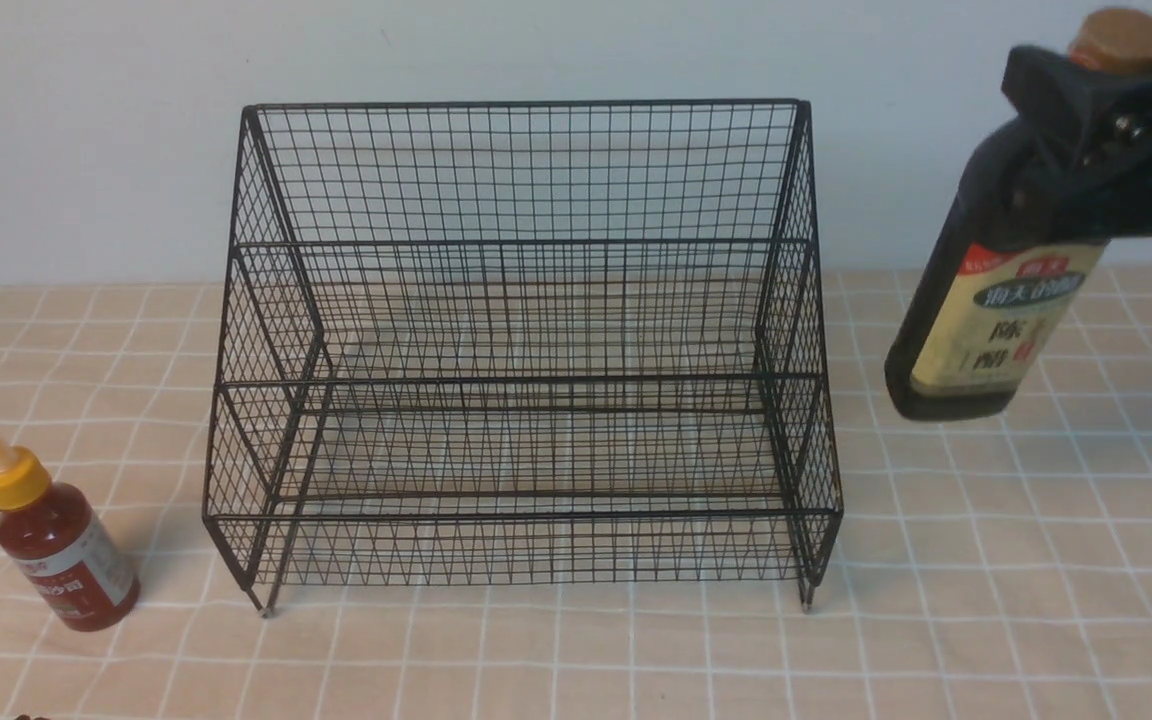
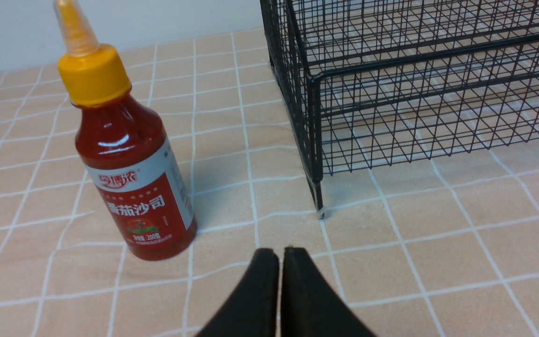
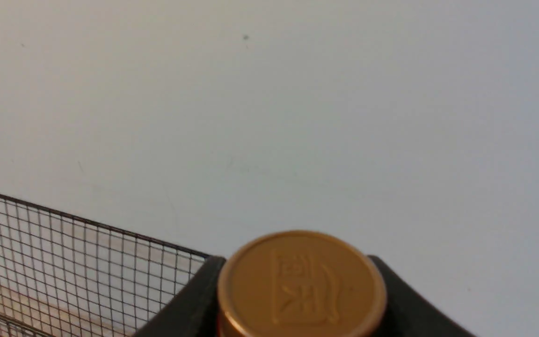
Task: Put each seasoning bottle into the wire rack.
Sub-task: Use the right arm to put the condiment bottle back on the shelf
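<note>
The black wire rack (image 1: 521, 350) stands empty in the middle of the table. My right gripper (image 1: 1101, 110) is shut on the neck of the tall dark vinegar bottle (image 1: 991, 310) and holds it tilted in the air to the right of the rack. Its gold cap (image 3: 301, 284) shows between the fingers (image 3: 190, 304) in the right wrist view. The small red sauce bottle (image 1: 56, 535) with a yellow nozzle cap stands on the table left of the rack. My left gripper (image 2: 281, 255) is shut and empty, near the red sauce bottle (image 2: 131, 168) and the rack's front left foot (image 2: 318, 206).
The table is covered by a peach cloth with white grid lines (image 1: 986, 600). A pale wall (image 1: 86, 140) rises right behind the rack. The rack's top back edge (image 3: 63, 224) shows in the right wrist view.
</note>
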You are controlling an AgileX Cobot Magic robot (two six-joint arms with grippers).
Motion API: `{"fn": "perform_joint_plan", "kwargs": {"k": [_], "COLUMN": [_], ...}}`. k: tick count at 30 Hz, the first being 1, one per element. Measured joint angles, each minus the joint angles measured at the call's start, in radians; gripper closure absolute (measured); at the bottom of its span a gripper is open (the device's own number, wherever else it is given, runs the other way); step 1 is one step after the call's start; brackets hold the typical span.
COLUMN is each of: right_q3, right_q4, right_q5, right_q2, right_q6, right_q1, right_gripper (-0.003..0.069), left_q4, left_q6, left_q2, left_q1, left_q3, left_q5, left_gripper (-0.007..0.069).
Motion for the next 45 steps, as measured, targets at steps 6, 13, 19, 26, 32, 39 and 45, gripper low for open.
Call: {"fn": "perform_joint_plan", "kwargs": {"k": [6, 13, 19, 26, 32, 39, 45], "right_q3": [-0.115, -0.170, -0.172, -0.172, -0.172, -0.172, -0.174], "right_q4": [-0.014, -0.014, -0.014, -0.010, 0.009, 0.183, 0.382], "right_q5": [0.128, 0.111, -0.021, -0.212, -0.320, -0.312, -0.279], "right_q2": [0.000, 0.016, 0.102, 0.231, 0.334, 0.367, 0.367], "right_q6": [0.009, 0.024, 0.028, 0.027, 0.027, -0.077, -0.205], "right_q1": [0.007, 0.140, 0.220, 0.230, 0.230, 0.230, 0.230], "right_gripper": [0.0341, 0.0341, 0.0341, 0.0341, 0.0341, 0.0341, 0.0341], "left_q4": [0.000, 0.000, 0.000, 0.000, 0.000, 0.000, 0.000], "left_q6": [0.000, 0.000, 0.000, 0.000, 0.000, 0.000, 0.000], "left_q2": [0.000, 0.000, 0.000, 0.000, 0.000, 0.000, 0.000], "left_q1": [0.000, 0.000, 0.000, 0.000, 0.000, 0.000, 0.000], "left_q3": [0.000, 0.000, 0.000, 0.000, 0.000, 0.000, 0.000], "left_q5": [0.000, 0.000, 0.000, 0.000, 0.000, 0.000, 0.000], "left_gripper": [0.0631, 0.0631, 0.0631, 0.0631, 0.0631, 0.0631, 0.0631]}}
